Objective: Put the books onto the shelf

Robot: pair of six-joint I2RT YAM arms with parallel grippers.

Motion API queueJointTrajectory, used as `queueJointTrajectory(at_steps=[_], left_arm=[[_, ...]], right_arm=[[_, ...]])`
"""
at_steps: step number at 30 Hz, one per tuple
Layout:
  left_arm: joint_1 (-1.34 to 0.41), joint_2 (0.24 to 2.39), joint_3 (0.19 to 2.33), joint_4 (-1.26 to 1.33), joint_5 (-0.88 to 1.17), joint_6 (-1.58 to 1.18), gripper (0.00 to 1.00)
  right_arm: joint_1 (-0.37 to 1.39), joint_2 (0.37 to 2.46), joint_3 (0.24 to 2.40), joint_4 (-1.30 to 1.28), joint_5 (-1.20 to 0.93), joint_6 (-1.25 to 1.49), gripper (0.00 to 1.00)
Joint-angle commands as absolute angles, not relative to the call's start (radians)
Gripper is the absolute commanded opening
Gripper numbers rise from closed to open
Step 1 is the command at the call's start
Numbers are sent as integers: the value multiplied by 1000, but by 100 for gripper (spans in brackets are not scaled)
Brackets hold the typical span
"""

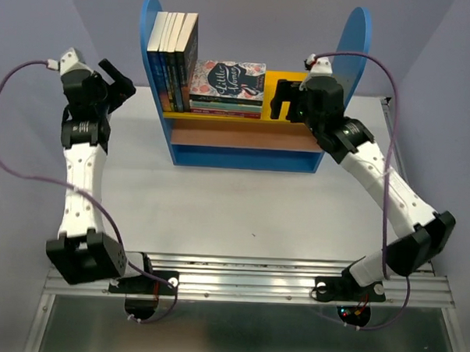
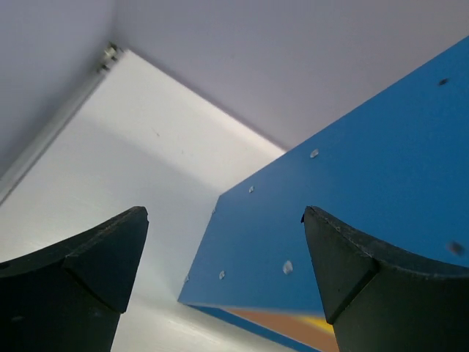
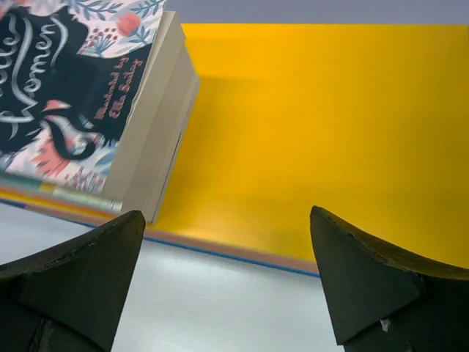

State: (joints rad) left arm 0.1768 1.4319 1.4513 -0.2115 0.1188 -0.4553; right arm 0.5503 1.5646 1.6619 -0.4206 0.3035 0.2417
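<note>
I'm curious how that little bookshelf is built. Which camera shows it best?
The top external view: the whole shelf shows there, from its rounded tops down to its base. The left wrist view catches mainly one blue side panel; the right wrist view shows mainly its yellow board.

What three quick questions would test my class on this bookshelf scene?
1. True or false: the right claw stands open and holds nothing.
2. Where on the shelf do the upright books stand in the top view? A: against the left blue panel. B: in the middle. C: against the right blue panel.
3. What lies flat next to the upright books?

Key:
1. True.
2. A.
3. The Little Women stack.
</note>
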Motion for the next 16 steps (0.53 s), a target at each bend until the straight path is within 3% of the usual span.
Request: queueJointTrajectory(at_steps=[1,7,16], left_arm=[[184,1088,1309,-328,-135,-524,99],[183,747,1138,-445,-202,-581,99],[183,680,1175,-508,-206,-575,99]], right_arm=[[561,1386,1522,-465,336,336,100],[561,1191,1378,-592,255,431,100],[561,986,1216,-515,275,433,100]])
